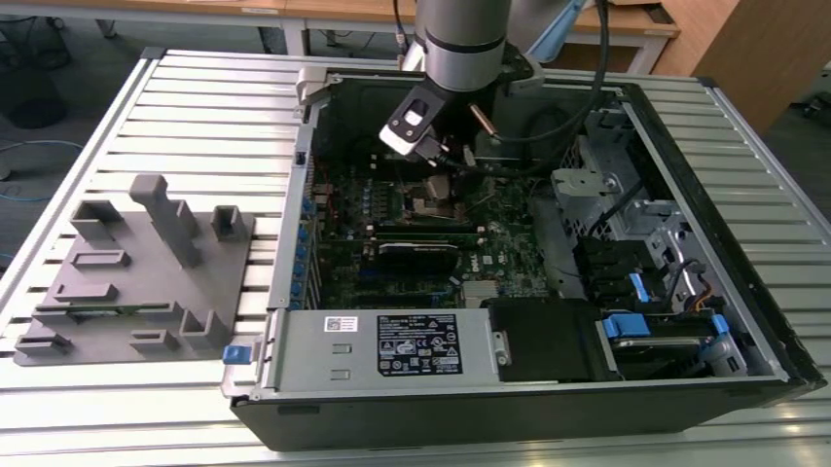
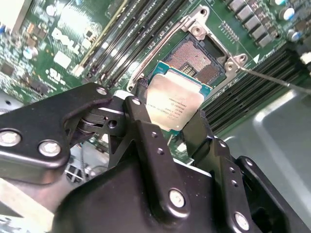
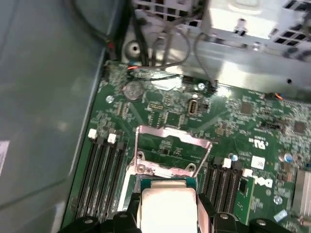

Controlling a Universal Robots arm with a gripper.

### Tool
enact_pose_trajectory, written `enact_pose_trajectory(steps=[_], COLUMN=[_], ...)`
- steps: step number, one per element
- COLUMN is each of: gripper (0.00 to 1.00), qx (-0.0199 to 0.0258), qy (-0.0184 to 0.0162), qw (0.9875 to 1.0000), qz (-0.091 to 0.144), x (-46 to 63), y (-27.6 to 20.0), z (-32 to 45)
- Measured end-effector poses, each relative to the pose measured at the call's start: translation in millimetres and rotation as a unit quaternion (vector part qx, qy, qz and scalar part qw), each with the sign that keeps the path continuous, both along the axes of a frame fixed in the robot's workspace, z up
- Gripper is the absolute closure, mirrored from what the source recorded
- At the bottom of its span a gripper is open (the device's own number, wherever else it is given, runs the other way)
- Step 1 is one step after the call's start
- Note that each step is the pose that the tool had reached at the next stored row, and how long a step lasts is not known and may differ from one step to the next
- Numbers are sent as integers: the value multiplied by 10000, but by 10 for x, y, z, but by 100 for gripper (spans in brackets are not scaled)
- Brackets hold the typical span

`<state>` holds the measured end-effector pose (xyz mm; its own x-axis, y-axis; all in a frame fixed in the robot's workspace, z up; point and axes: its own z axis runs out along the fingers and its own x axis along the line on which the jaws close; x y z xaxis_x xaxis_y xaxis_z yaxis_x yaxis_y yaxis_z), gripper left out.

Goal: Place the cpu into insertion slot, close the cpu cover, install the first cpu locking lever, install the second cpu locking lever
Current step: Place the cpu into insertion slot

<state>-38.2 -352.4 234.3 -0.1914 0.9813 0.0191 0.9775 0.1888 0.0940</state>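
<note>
- Inside one open computer case, lying on a slatted metal table, we see a single robot arm reaching down over the green circuit board
- One gripper works at the board; its two black fingers are closed partway, pinching the one cpu by two opposite edges
- We see the cpu's dull silver top facing the camera in both wrist views, its green edge showing at the rim
- It hangs tilted over one corner of the insertion slot and is not seated; we cannot tell whether it touches the rim
- We count one slot, its square bed of contacts uncovered inside a silvery rim
- One cpu cover, a thin silvery frame with a cut-out centre, stands swung up off the socket just beyond the held chip in the first wrist view
- One thin metal lever juts out beside the socket's corner in the second wrist view
- Two banks of long black memory slots flank the socket, one on each side
- One labelled grey power-supply box sits at the case's near edge
- One grey moulded fixture rests on the table at the exterior view's left, well apart from the arm
</note>
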Motion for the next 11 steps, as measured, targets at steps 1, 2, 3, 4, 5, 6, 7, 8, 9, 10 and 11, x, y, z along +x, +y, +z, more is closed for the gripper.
enact_pose_trajectory(steps=[1,2,3,4,5,6,7,8,9,10,11], gripper=[46,46,46,46,46,46,46,46,46,46,46], qx=[0,0,0,0,0,0,0,0,0,0,0], qy=[0,0,0,0,0,0,0,0,0,0,0], qw=[10000,9998,9996,9994,9990,9985,9980,9974,9967,9959,9951], qz=[-89,-179,-270,-359,-458,-547,-637,-727,-816,-906,-994], x=[0,0,0,0,0,0,0,0,0,0,0], y=[0,0,0,0,0,0,0,0,0,0,0], z=[-1,-3,-5,-6,-8,-9,-11,-12,-14,-16,-17])
